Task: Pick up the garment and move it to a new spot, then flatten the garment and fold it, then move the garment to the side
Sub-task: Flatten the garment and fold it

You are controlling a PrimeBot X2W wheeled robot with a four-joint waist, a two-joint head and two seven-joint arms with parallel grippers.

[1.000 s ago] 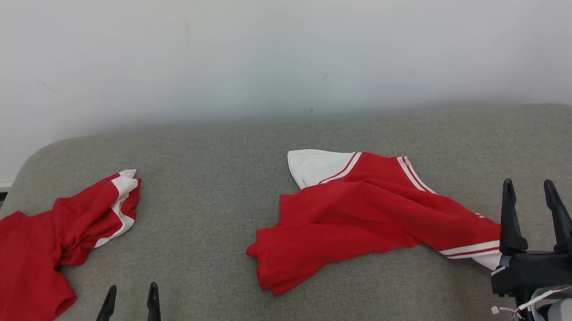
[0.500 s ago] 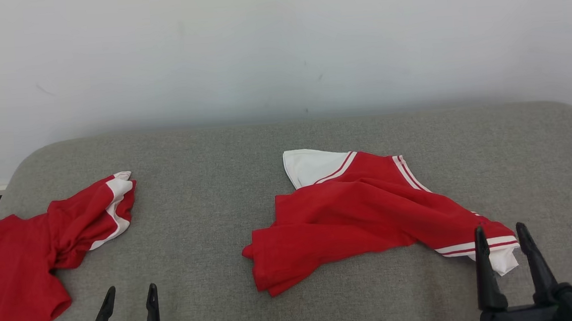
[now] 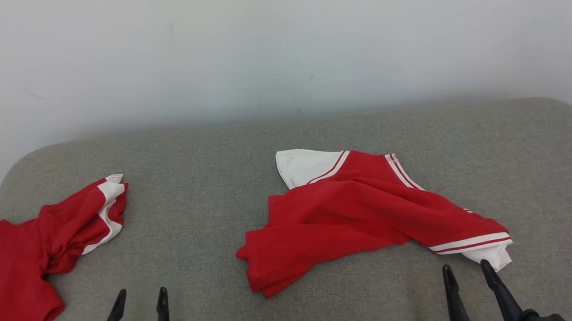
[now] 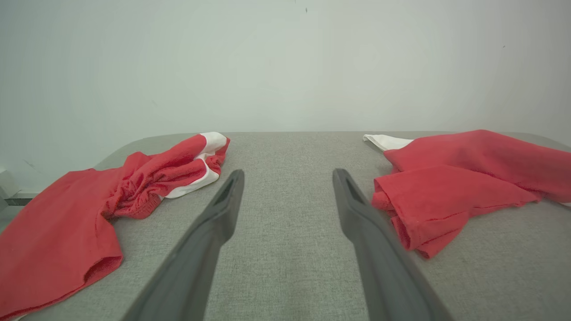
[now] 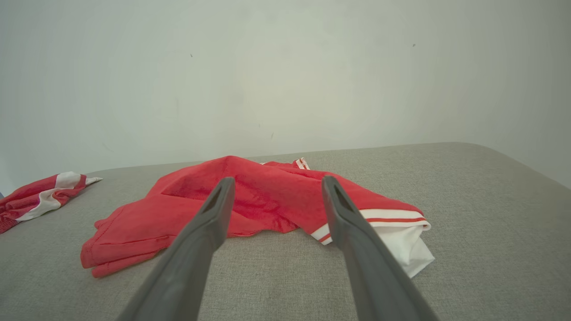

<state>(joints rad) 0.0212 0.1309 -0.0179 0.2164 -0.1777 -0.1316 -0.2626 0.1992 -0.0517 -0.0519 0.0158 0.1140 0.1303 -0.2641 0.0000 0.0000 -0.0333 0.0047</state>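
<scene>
**Head view: both grippers open and empty, garment crumpled mid-cushion**

The right gripper (image 3: 465,267) shows at the lower right with its jaws spread apart and nothing held between them. Its tips point up the picture and stop just short of the garment (image 3: 359,215). The outer tip comes close beside the white end of the sleeve (image 3: 485,253), and whether it touches the cloth cannot be told. In the right wrist view the same jaws stand wide over bare grey fabric, with the garment lying just beyond them.

The left gripper (image 3: 142,293) sits at the lower left, its jaws likewise parted and gripping nothing. In the left wrist view they frame a bare strip of the cushion (image 3: 199,210). Red cloth lies off to either side, and neither piece touches the jaws.

The garment rests on the cushion a little right of the middle. It is red, rumpled and partly doubled over itself. A white panel (image 3: 306,166) edged with thin red and white stripes lies at its far side, towards the wall (image 3: 279,47). A folded red hem points to the near left. The striped sleeve trails to the near right and ends in a white cuff that lies flat on the cushion.

A second garment (image 3: 23,256), also red with white trim, lies bunched at the cushion's left end. It is well apart from the first and runs out of the picture at the left edge. The pale wall rises behind the cushion's rounded far edge.
</scene>
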